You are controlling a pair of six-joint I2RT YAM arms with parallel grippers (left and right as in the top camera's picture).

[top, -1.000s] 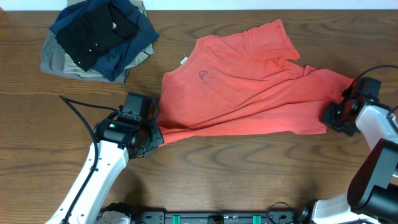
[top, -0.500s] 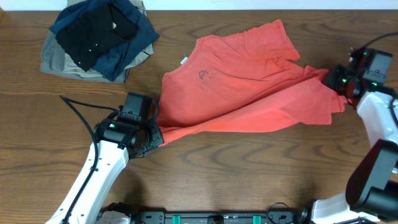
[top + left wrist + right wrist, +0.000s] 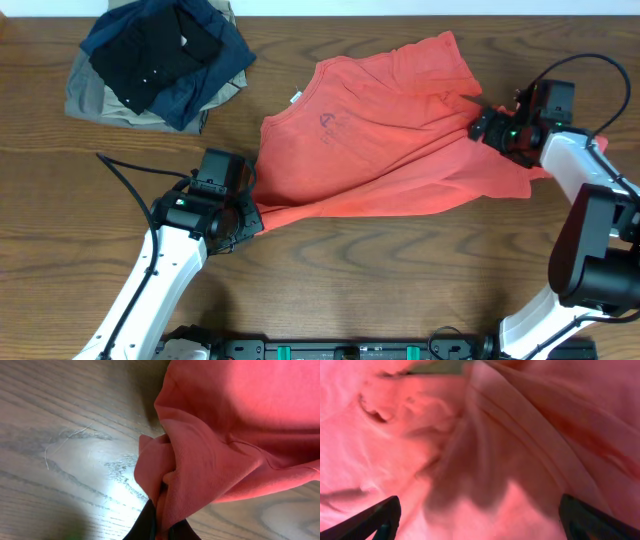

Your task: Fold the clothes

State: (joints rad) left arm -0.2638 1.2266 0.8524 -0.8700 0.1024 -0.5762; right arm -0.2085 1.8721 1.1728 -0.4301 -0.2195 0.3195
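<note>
The clothes, a coral-red T-shirt [image 3: 380,140], lie spread across the middle of the wooden table [image 3: 400,290], with a small dark chest logo showing. My left gripper [image 3: 250,215] is at the shirt's lower left corner, shut on a bunched fold of the red cloth [image 3: 180,470]; its jaws [image 3: 162,530] pinch the fabric well above the wood. My right gripper [image 3: 485,128] hovers over the shirt's right side, near the sleeve. It is open, its dark fingertips [image 3: 375,520] set wide apart with only loose red fabric [image 3: 485,435] beneath them.
A pile of black, navy and khaki folded garments [image 3: 160,60] sits at the back left. The left arm's black cable [image 3: 120,175] trails over the wood on the left. Bare table runs along the front edge.
The right gripper shifted the shirt's right end, then opened and let go. The left gripper has held still, shut on the corner.
</note>
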